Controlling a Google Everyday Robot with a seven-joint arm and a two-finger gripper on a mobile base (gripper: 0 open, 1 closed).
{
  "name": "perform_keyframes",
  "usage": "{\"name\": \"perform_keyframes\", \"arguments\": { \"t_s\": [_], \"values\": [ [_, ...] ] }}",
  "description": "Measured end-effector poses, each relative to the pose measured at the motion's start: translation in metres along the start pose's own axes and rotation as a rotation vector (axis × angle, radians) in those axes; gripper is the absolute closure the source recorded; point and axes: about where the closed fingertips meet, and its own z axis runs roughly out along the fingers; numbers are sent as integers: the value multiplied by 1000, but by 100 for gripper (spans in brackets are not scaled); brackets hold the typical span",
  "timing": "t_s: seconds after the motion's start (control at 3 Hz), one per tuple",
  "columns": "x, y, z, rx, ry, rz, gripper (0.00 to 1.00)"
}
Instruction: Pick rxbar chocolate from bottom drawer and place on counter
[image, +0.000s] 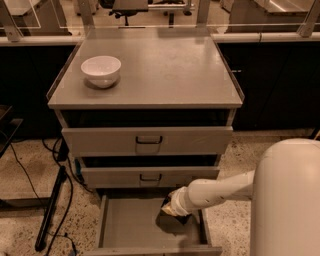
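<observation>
Whether the rxbar chocolate is held in the gripper cannot be told. In the bottom drawer, right under the gripper, a dark patch (173, 223) lies on the grey tray floor, right of the middle and toward the back. It is the gripper's shadow. The bar is mostly hidden, so neither its long axis nor the way it points can be told.

The gripper (171, 210) is down inside the bottom drawer (127, 227), low over that patch, with a tan spot showing at its tip. Whether it is open, closed or gripping anything cannot be told. The white arm (215, 192) reaches into the drawer from the right, over the drawer's right wall, and joins the robot's large rounded white body (289, 200) at the lower right.

The bottom drawer is pulled well out toward the camera. The bare tray floor shows to the left of the gripper. Above it, the middle drawer (112, 176) and the top drawer (100, 141) each stand slightly out, both with a dark recessed handle at the centre.

The counter (165, 70) is flat and grey, with raised edges along its sides. A white bowl (101, 70) stands upright near its left edge. Dark cables (54, 200) run down to the speckled floor (30, 170) left of the cabinet.
</observation>
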Motion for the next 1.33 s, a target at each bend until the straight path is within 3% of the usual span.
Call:
{"name": "perform_keyframes", "arguments": {
  "t_s": [0.33,0.67,1.0,1.33],
  "values": [
    [-11,-10,-27,34,15,-25,100],
    [-41,-28,-80,107,37,-85,100],
    [-40,-24,-70,88,42,-80,100],
    [-48,-28,-81,100,40,-91,100]
  ]
}}
